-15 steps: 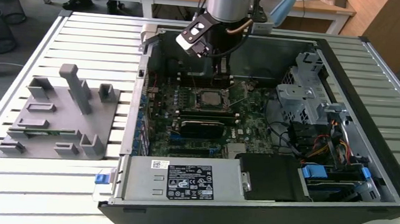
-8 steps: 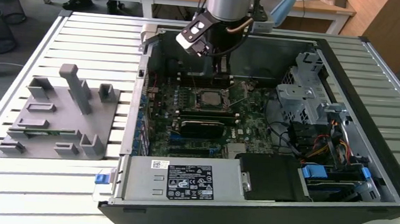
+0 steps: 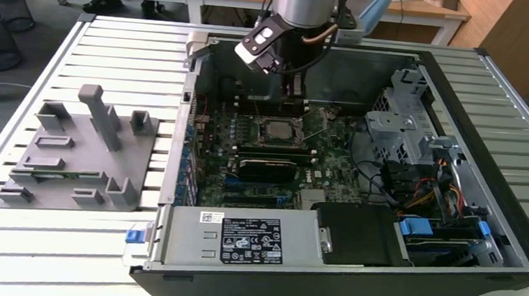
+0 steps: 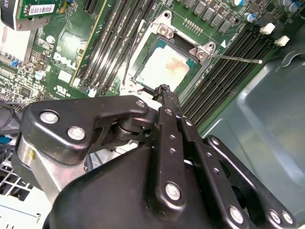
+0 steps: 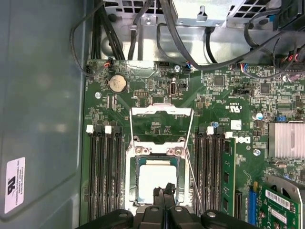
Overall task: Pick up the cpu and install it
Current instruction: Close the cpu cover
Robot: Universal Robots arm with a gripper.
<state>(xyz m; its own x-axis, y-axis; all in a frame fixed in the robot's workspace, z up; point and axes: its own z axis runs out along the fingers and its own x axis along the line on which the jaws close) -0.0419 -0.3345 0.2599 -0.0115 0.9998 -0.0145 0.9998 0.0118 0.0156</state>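
Pincer (image 5: 164,191), pressed together, hovers over socketed cpu (image 5: 152,179) between memory slots (image 5: 105,176), retention frame (image 5: 162,112) open.

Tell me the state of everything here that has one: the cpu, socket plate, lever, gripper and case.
cpu: lying flat in the socket, uncovered.
socket plate: swung open.
lever: unlatched, sticking out sideways.
gripper: shut, holding nothing, tips at the cpu's edge.
computer case: side open, motherboard exposed.

Both wrist views close above cpu (image 4: 164,67) (image 5: 156,180)
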